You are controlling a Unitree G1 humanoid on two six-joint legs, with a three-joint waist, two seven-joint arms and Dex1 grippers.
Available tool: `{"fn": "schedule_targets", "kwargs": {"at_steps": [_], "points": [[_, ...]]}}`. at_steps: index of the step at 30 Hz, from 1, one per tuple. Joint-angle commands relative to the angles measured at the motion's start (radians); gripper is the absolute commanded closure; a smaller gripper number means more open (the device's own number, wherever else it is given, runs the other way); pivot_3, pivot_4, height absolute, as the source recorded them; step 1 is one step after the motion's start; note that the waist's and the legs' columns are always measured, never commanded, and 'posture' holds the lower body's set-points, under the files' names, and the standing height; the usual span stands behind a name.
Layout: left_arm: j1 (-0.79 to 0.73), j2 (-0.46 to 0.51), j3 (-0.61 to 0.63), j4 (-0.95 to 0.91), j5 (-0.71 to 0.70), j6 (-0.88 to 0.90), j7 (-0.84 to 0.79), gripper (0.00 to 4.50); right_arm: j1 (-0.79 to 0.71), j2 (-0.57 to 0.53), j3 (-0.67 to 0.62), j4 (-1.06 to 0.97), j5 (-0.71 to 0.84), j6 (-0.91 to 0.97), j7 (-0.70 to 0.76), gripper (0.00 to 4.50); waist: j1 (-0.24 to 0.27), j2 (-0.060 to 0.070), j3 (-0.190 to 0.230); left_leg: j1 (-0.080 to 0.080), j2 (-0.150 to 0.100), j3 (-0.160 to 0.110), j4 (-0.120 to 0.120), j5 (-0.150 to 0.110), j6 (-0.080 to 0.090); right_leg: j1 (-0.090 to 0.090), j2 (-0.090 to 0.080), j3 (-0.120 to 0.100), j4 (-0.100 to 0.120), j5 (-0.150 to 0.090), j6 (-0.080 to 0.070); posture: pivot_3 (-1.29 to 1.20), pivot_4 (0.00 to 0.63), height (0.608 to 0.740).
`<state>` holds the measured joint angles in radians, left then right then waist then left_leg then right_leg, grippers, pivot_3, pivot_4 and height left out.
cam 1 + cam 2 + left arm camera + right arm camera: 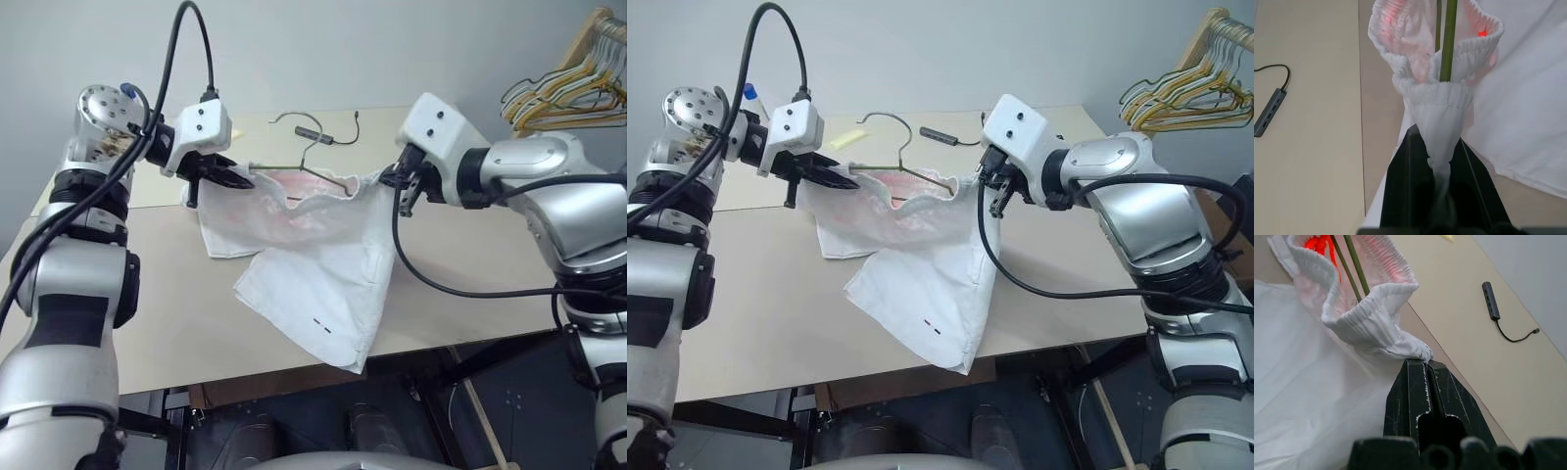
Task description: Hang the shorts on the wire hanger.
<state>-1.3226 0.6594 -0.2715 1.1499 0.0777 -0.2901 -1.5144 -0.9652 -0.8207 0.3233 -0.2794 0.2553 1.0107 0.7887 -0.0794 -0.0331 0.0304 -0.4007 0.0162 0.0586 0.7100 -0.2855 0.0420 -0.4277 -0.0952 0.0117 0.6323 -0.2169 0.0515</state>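
Observation:
The white shorts [323, 264] hang between my two grippers, the gathered waistband raised and the legs trailing onto the beige table [147, 294]. My left gripper [245, 180] is shut on one end of the waistband [1440, 105]. My right gripper [394, 179] is shut on the other end [1376, 328]. The thin olive wire hanger [1448, 44] runs down into the open waistband between them. Its hook [908, 135] stands up behind the shorts. Two tiny dark marks [321, 324] show near the lower hem.
A cluster of yellowish and grey hangers [568, 88] hangs at the far right. A dark USB hub [940, 135] with a cable lies behind the shorts, and a yellow slip [847, 140] at the back left. The lowest shorts leg droops over the table's front edge [323, 367].

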Motion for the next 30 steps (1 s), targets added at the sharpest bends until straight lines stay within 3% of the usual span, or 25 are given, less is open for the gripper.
{"fn": "schedule_targets", "kwargs": {"at_steps": [1, 11, 14, 17, 21, 30], "points": [[-0.012, 0.009, 0.015, -0.024, 0.03, -0.03, 0.055, 4.5, -0.04, -0.017, -0.001, 0.006, -0.026, 0.005, 0.021, 4.47, 0.0, 0.0, 0.0, 0.0, 0.0, 0.0, 0.0, 0.0, 0.0, 0.0, 0.0, 0.0, 0.0, 0.0, 0.0, -0.1, 0.0, 0.74], [0.0, -0.034, 0.091, -0.085, -0.03, 0.027, 0.002, 4.5, -0.038, 0.085, 0.04, 0.059, -0.084, -0.013, -0.018, 4.47, -0.013, 0.0, 0.0, -0.001, 0.0, 0.0, 0.001, 0.0, 0.0, 0.0, 0.0, 0.0, 0.001, 0.0, 0.0, -0.1, 0.0, 0.74], [0.014, -0.025, 0.08, -0.077, -0.005, 0.012, 0.014, 4.5, -0.02, 0.065, 0.054, 0.023, -0.111, -0.061, 0.0, 4.47, -0.019, 0.0, 0.0, -0.001, -0.001, 0.0, 0.001, 0.0, 0.0, 0.0, -0.001, 0.0, 0.0, 0.0, 0.001, -0.11, 0.0, 0.74], [0.017, -0.029, 0.088, -0.069, -0.007, 0.02, 0.026, 4.5, 0.014, 0.024, 0.069, 0.002, -0.141, -0.131, 0.032, 3.77, -0.02, 0.0, 0.0, -0.001, 0.0, 0.0, 0.001, 0.0, 0.0, 0.0, -0.001, 0.0, 0.001, 0.0, 0.001, -0.11, 0.0, 0.74], [0.013, -0.032, 0.099, -0.071, -0.02, 0.025, 0.02, 4.5, 0.082, -0.045, 0.098, 0.004, -0.202, -0.288, 0.091, 2.45, -0.019, 0.0, 0.0, -0.001, -0.001, 0.0, 0.002, 0.0, 0.0, 0.0, -0.001, 0.0, 0.0, 0.0, 0.001, -0.11, 0.0, 0.74], [0.023, -0.034, 0.113, -0.09, -0.028, 0.02, -0.031, 4.5, 0.153, -0.049, 0.043, 0.083, -0.245, -0.5, 0.147, 2.45, -0.027, 0.0, 0.0, 0.001, -0.001, 0.001, 0.002, 0.0, 0.0, 0.0, -0.001, 0.001, -0.001, 0.0, 0.001, -0.11, 0.0, 0.74]]}}
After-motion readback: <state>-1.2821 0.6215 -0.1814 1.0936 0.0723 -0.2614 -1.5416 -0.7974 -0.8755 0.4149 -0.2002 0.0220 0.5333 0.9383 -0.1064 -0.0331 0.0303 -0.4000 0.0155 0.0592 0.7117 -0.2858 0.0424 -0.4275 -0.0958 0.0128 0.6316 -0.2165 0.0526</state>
